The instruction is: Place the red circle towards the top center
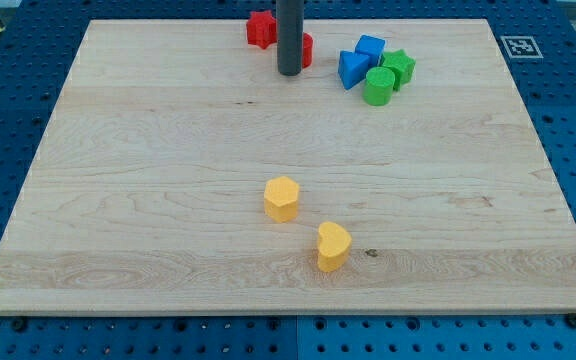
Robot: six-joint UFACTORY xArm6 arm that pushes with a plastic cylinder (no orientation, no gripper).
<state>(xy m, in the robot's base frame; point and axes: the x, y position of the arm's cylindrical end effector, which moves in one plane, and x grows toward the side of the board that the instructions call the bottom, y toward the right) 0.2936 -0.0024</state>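
The red circle [306, 49] lies near the top centre of the wooden board [148, 180], mostly hidden behind my rod. My tip [289, 72] rests on the board just in front of it, at its lower left, touching or nearly so. A red star-shaped block [260, 29] sits just left of the rod at the board's top edge.
To the right of the tip is a cluster: a blue block [370, 47], a blue triangle [352, 69], a green block [399, 67] and a green cylinder [378, 87]. A yellow hexagon [281, 198] and a yellow heart-like block [333, 246] lie at lower centre.
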